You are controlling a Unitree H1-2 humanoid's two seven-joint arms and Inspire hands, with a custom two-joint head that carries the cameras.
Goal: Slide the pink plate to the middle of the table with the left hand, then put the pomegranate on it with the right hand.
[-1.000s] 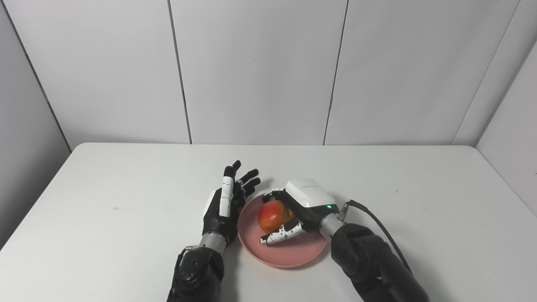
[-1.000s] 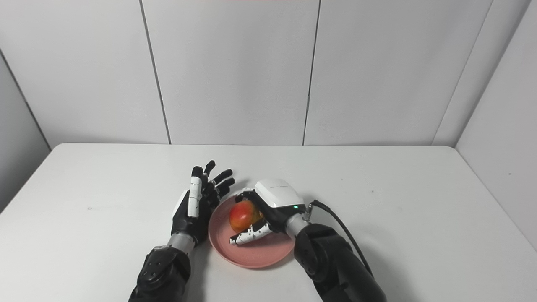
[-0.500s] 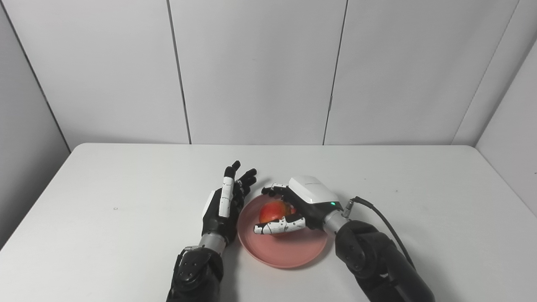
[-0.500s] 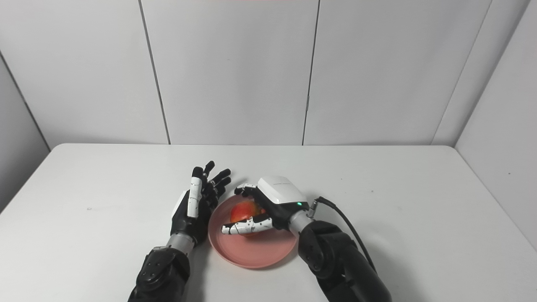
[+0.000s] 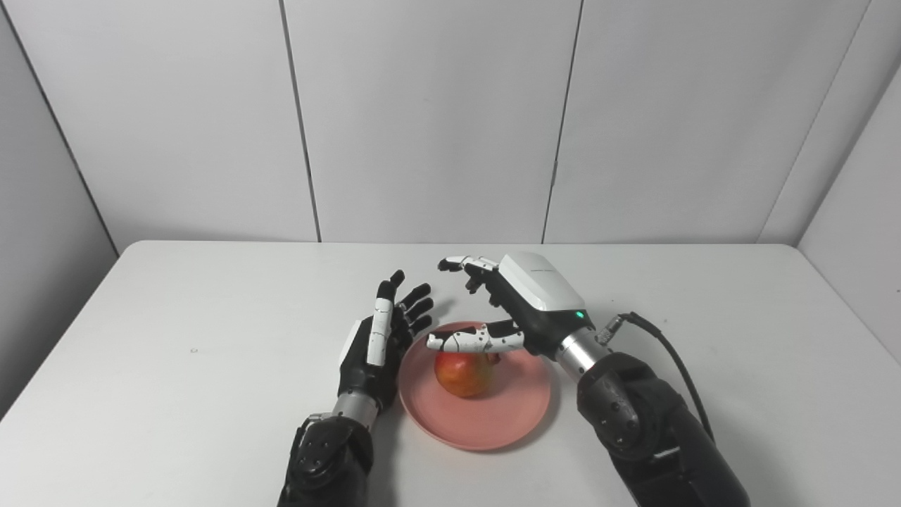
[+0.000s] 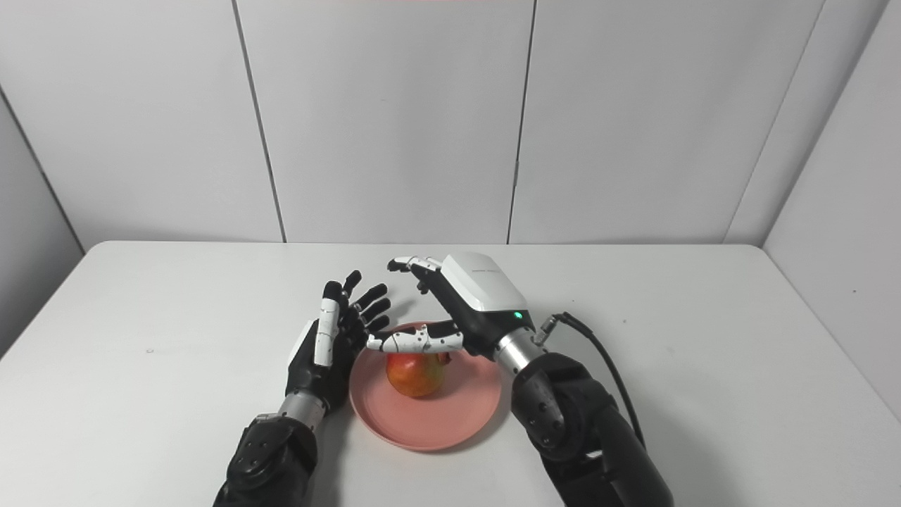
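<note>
A: Starting at the left, what do we see on the table (image 5: 176, 317)?

B: We see bare white tabletop there, then the left hand (image 5: 376, 345), its arm coming up from the bottom edge. It stands on its side just beside the left rim of the plate (image 5: 521, 415), palm turned toward the plate, fingers (image 5: 417, 308) spread and pointing away from us. It holds nothing, so we call it open. Whether it touches the rim we cannot tell.

A: And the plate itself?

B: Pink, round and shallow, lying flat near the middle of the table, toward our edge. The pomegranate (image 5: 463, 373) sits on it, a little left of the plate's centre. We see red skin with a yellowish patch, and nothing grips it.

A: So where is the right hand (image 5: 517, 306)?

B: Above and just behind the fruit, clear of it. Its white back faces up and to the right, with a small green light near the wrist. The thumb (image 5: 475, 343) stretches leftward just over the top of the pomegranate, and in our views we cannot say for sure whether it brushes the fruit. The other fingers reach out higher, well above the plate's far rim. The hand is spread wide and empty.

A: Anything further right?

B: The dark right forearm, with a black cable (image 5: 669, 352) looping out from the wrist and down along it, then more bare table. Pale wall panels (image 5: 422, 120) stand behind everything
</note>
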